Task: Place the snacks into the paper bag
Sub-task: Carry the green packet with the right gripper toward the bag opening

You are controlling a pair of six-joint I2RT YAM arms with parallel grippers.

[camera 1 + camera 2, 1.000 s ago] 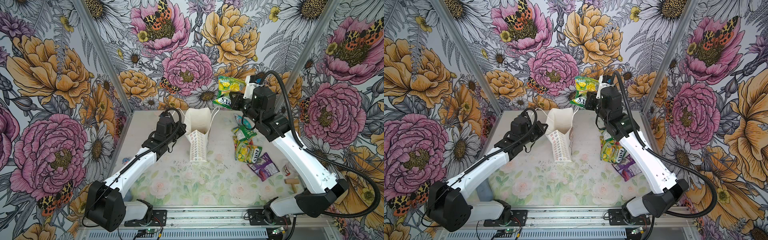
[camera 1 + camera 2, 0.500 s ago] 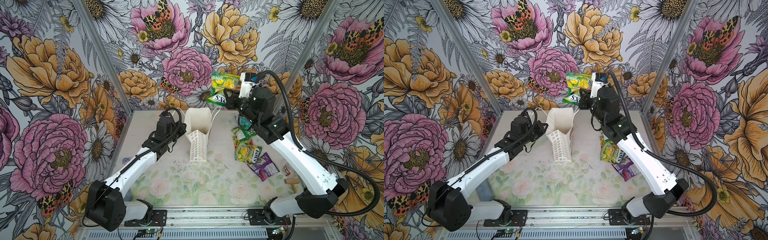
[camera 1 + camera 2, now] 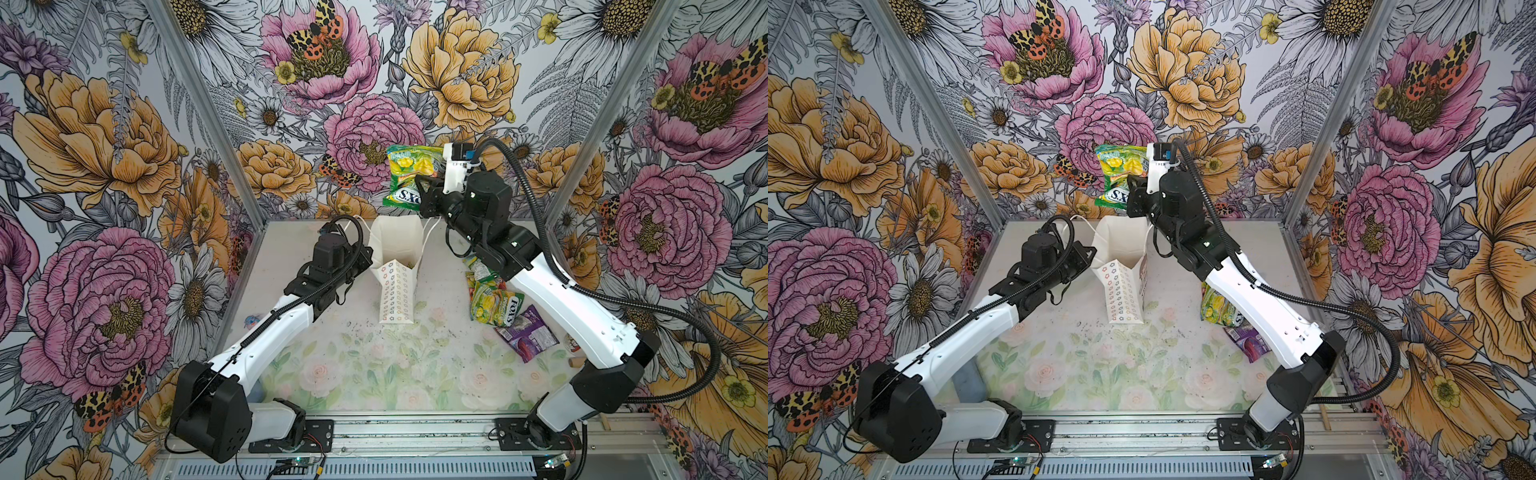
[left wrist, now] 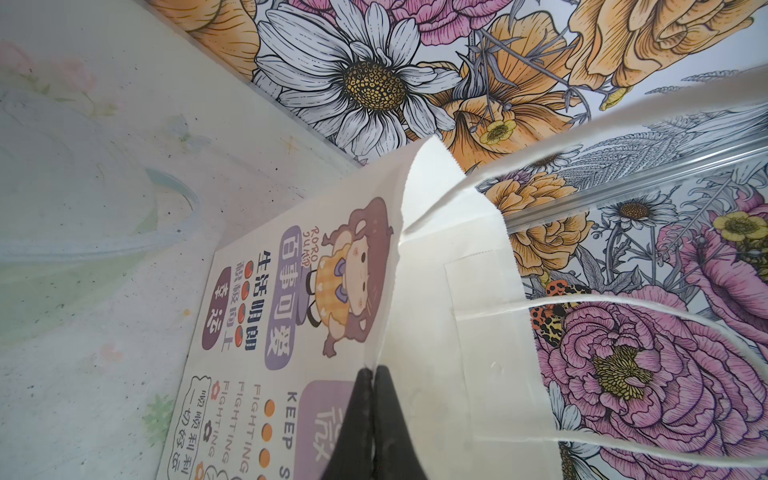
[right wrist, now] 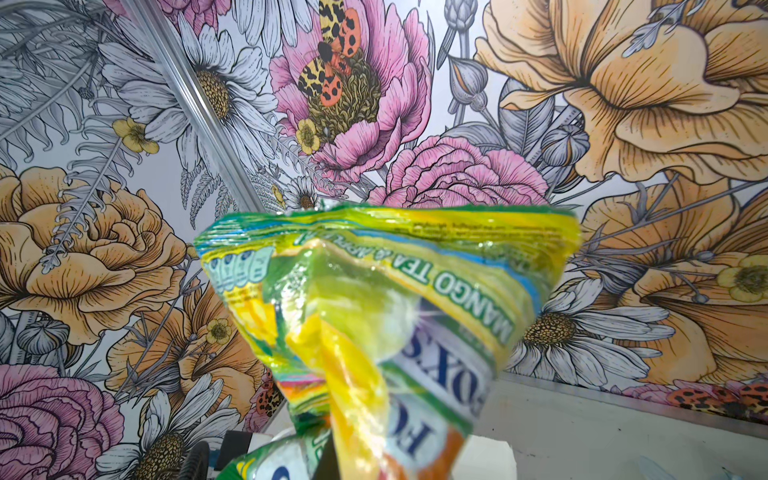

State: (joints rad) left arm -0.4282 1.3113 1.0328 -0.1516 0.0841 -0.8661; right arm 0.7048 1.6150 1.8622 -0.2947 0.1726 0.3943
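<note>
Green-yellow packet (image 3: 409,174) is hanging in the air, clear of the table (image 3: 374,374), up by the back wall and just beyond the open mouth of the paper bag (image 3: 397,291). Right gripper (image 3: 419,193) is clamping it by one end, jaws closed on the foil, and the packet's long axis is sticking out ahead of the fingers toward the wall, not pointing down. The right wrist view is showing the packet (image 5: 395,316) fanning away from the pinch. Bag is standing upright mid-table; left gripper (image 4: 374,374) is pinching its near rim shut-jawed, holding the mouth wide. From the top views it's unclear whether the packet is sitting directly over the opening or behind it. Likely next: bringing it back over the mouth and tipping its free end down. Other snacks (image 3: 492,305) are lying on the table under the right arm, well apart from the bag.
</note>
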